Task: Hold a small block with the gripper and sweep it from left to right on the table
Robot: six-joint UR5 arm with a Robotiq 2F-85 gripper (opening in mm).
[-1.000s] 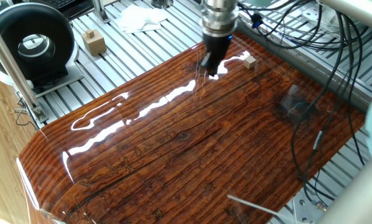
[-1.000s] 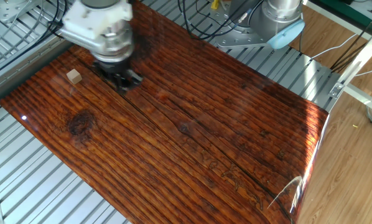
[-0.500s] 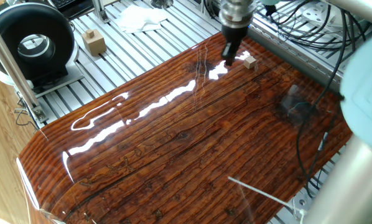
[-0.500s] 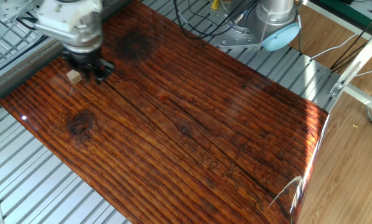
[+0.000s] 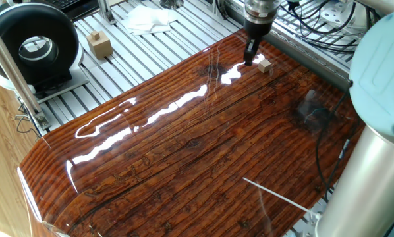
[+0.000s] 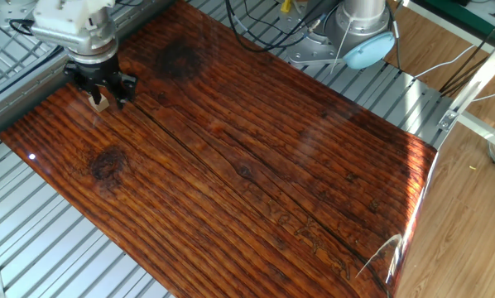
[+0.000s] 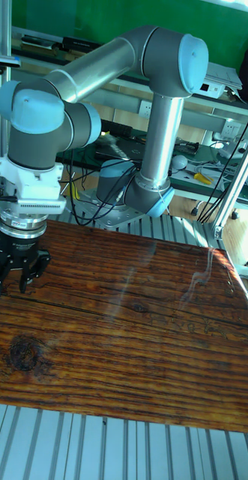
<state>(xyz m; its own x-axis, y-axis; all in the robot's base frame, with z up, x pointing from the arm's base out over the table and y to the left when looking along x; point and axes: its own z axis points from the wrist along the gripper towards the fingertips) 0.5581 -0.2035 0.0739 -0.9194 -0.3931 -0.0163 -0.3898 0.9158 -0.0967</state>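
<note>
The small block (image 5: 264,65) is a tiny pale cube lying near the far corner of the glossy reddish-brown table (image 5: 197,151). In the other fixed view the block (image 6: 99,103) shows just below and between the spread black fingers. My gripper (image 6: 98,89) hangs right at it, a little above the board. From the first fixed view the gripper (image 5: 250,58) appears just left of the block, not touching it. The tall view shows the gripper (image 7: 11,285) with its fingers spread open and nothing held; the block is hidden there.
A larger tan wooden block (image 5: 101,44) sits on the ribbed aluminium frame beside a black round device (image 5: 35,46) and a white cloth (image 5: 147,18). Cables (image 5: 319,29) run behind the table. The arm's light-blue elbow (image 5: 381,72) looms at right; its base (image 6: 363,33) stands beyond the table's far edge.
The gripper has travelled across the table's far end to the small block and now hovers at it. The block has not moved.
</note>
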